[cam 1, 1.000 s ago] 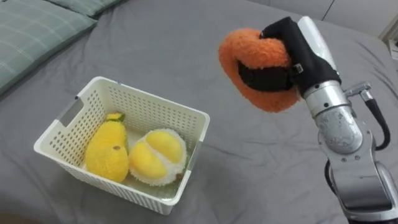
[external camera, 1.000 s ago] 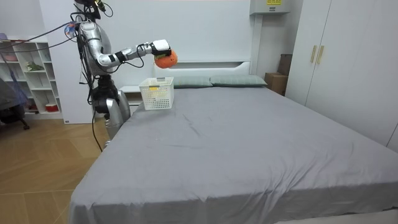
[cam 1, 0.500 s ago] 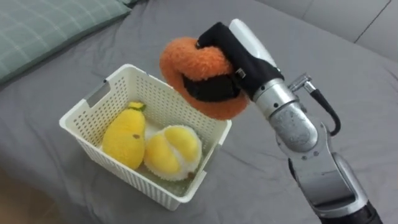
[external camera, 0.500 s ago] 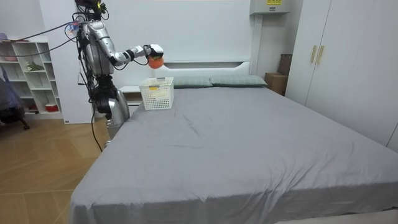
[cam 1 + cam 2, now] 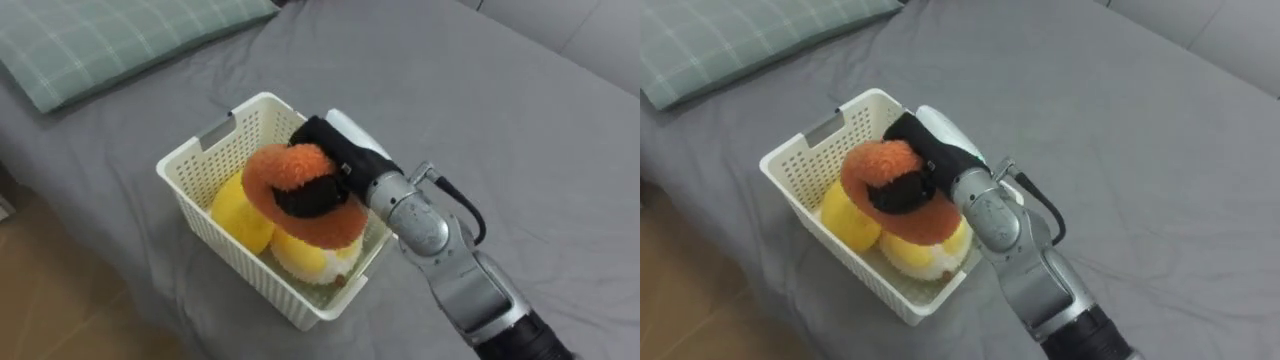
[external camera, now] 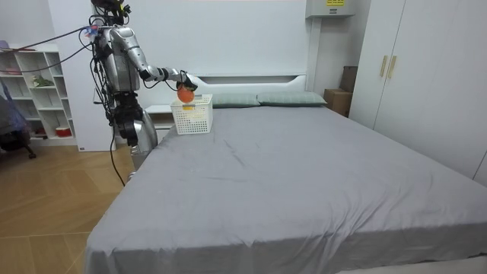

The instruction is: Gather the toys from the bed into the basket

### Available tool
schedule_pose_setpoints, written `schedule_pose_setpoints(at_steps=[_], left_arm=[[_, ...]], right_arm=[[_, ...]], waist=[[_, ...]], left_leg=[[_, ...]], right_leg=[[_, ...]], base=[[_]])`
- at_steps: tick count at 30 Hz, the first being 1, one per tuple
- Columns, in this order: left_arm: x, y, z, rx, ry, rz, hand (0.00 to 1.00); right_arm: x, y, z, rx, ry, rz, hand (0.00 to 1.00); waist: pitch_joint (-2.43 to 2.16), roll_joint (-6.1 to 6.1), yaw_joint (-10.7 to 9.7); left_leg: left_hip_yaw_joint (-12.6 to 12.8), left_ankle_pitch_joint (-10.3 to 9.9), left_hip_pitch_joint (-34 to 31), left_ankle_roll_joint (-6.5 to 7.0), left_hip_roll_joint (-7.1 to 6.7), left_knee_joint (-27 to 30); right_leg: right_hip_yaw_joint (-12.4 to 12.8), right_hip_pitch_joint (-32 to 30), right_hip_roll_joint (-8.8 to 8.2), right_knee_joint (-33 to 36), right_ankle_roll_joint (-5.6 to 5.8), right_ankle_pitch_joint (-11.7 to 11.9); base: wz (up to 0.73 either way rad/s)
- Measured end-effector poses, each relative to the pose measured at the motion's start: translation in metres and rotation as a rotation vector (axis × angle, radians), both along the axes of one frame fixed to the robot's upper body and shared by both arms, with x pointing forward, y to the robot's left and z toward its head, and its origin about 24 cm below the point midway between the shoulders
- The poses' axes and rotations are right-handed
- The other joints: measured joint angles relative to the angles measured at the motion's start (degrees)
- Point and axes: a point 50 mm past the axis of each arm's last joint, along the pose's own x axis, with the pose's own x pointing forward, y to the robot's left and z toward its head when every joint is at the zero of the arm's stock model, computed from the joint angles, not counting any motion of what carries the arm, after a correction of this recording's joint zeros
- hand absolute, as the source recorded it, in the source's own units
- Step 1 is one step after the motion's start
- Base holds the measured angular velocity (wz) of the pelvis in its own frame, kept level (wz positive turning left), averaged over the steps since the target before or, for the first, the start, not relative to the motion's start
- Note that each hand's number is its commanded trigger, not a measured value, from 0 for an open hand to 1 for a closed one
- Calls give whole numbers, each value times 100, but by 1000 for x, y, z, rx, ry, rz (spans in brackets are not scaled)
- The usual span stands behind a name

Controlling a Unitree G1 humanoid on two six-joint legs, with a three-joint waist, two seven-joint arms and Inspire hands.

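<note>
- Your right hand (image 5: 338, 158) has its dark fingers curled round the orange plush toy (image 5: 283, 168) and grips it from above.
- You hold that toy low over the white basket (image 5: 213, 137), within its rim. I cannot tell whether it touches the toys beneath.
- Under it lie a yellow plush toy (image 5: 238, 213) on the basket's left side and a pale yellow-and-white toy (image 5: 312, 262) towards its near right corner.
- The basket stands on the grey bedsheet (image 5: 500, 110), with a green checked pillow (image 5: 110, 35) beyond it to your left.
- In the room view you stand at the bed's head-end corner, on the room view's left, with your arm stretched out to the basket.
</note>
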Motion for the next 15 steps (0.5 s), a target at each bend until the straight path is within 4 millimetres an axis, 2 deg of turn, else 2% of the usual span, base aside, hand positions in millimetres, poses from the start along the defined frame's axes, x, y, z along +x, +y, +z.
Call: schedule_pose_setpoints(at_steps=[2,7,15], left_arm=[[0,0,0,1,5,-12,0],[0,-3,0,-7,20,-31,0],[-2,-2,1,-2,8,-31,0]], right_arm=[[1,-2,-2,-5,-3,-23,0],[4,-8,-8,-11,-14,-87,0],[10,-23,-18,-33,-3,-173,0]], waist=[[-12,-19,2],[-18,-33,89],[-5,-18,13]], left_leg=[[-56,-1,-44,-1,-13,51],[-89,3,-71,-2,-25,81],[-102,1,-69,-1,-39,141]], right_leg=[[-85,-26,-3,0,0,0],[-115,-20,-6,1,0,0],[-104,18,-9,0,1,-1]], base=[[16],[3],[1]])
